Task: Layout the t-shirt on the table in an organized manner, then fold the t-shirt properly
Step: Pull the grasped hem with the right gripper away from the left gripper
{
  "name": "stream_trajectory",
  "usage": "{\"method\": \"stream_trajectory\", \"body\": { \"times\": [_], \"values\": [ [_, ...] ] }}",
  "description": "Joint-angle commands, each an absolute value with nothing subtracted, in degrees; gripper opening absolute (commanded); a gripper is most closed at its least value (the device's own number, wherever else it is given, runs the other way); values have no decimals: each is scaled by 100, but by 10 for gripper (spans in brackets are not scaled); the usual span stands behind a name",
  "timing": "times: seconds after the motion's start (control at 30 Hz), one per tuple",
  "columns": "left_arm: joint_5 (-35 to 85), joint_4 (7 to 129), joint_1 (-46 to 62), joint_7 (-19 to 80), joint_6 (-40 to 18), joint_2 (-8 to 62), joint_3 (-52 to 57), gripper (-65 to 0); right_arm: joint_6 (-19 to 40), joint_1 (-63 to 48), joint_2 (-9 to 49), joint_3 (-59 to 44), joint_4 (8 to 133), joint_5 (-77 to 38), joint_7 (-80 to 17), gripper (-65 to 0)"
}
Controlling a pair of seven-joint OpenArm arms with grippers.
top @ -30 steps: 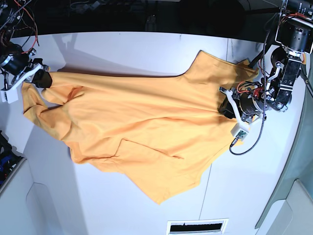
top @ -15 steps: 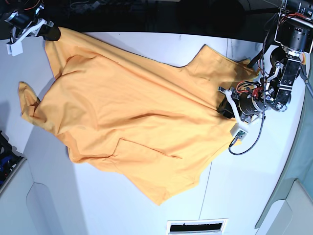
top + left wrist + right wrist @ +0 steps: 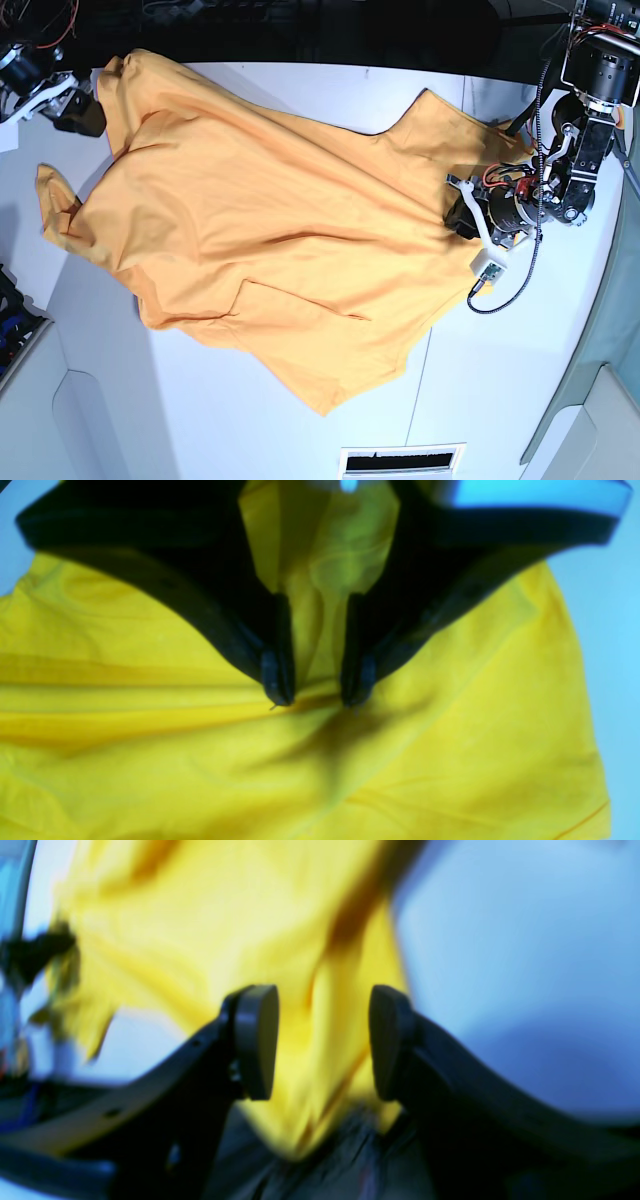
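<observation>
A: Your left gripper (image 3: 317, 700) has its jaws narrowed onto a pinch of the t-shirt (image 3: 280, 240) at the right edge. The cloth lies spread, rumpled, across the tabletop (image 3: 500, 380).

B: And your right gripper (image 3: 322, 1040) at the far left corner shows jaws parted, nothing between them, the cloth well below.

A: I'd say pull each corner outward evenly, keep the fabric low, and smooth that near fold before any folding.
</observation>
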State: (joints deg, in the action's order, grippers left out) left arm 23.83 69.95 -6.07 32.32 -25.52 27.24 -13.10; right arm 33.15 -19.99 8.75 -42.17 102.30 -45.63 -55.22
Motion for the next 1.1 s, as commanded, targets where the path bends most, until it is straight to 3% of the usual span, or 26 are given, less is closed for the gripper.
{"method": "stream_trajectory", "body": {
  "times": [0.0, 0.3, 0.63, 0.7, 0.8, 1.07],
  "values": [
    [2335, 7032, -683, 3319, -2530, 2794, -1284, -470, 3315, -1828, 950, -4254, 10291, -4403, -5367, -355],
    [2593, 7083, -701, 3321, -2626, 2762, -1284, -470, 3277, -991, 1138, -3721, 8726, -3503, -4974, -355],
    [2727, 7083, -696, 3319, -2681, 2762, -1284, -470, 3275, -1002, 1203, -3030, 7832, -3253, -4480, -364],
    [2766, 7083, -696, 3321, -2681, 2762, -1284, -470, 3275, -1002, 1203, -2858, 7832, -3253, -4482, -453],
    [2762, 7083, -698, 3323, -2681, 2764, -1284, -470, 3275, -1002, 1203, -2735, 7835, -3253, -4486, -650],
    [2668, 7081, -698, 3367, -2679, 2764, -1284, -470, 3288, -1269, 1205, -3336, 8211, -3820, -5280, -650]
  ]
}}
